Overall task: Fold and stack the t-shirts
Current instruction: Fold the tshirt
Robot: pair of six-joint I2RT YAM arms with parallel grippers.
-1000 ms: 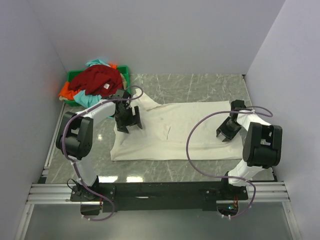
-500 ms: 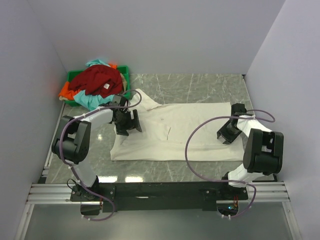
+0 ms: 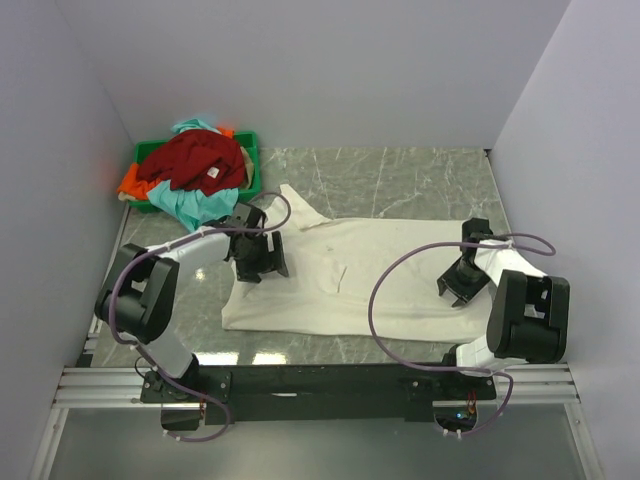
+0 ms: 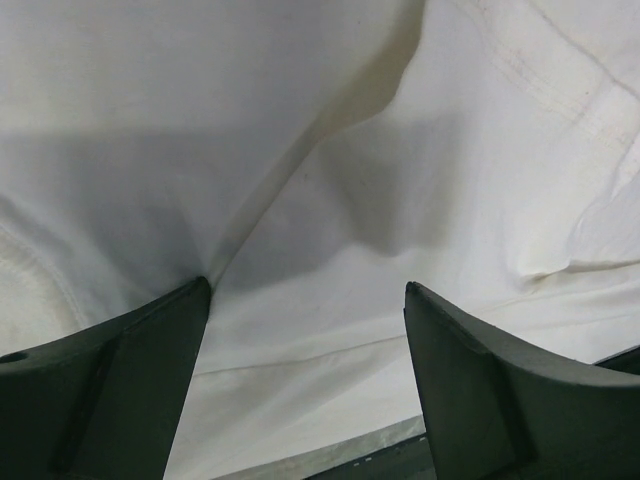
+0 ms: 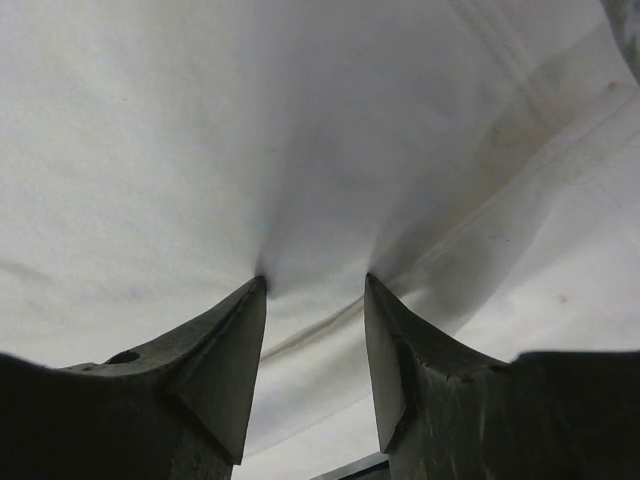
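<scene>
Two robot arms bear down on a cream-white t-shirt [image 3: 350,275] spread flat across the marble-patterned table [image 3: 400,170]. Its length runs from left to right, and one sleeve [image 3: 300,205] points toward the far wall. At the shirt's left end, the jaws of the left arm [image 3: 200,243] stand spread wide with both tips set on the cloth. The wrist view shows a long crease running up from one tip, and nothing is pinched between them. At the right end, the jaws of the right arm [image 3: 505,262] stand partly apart, their tips pressed into the fabric so that creases fan out from each. A crease runs across the cloth between them, but no fold is seen nipped. Several more t-shirts sit heaped in a green bin [image 3: 252,160] at the table's far left corner. A dark red t-shirt [image 3: 195,160] lies on top, a teal t-shirt [image 3: 190,205] spills over the near rim toward the left arm, and an orange t-shirt [image 3: 130,183] hangs over the left side.
</scene>
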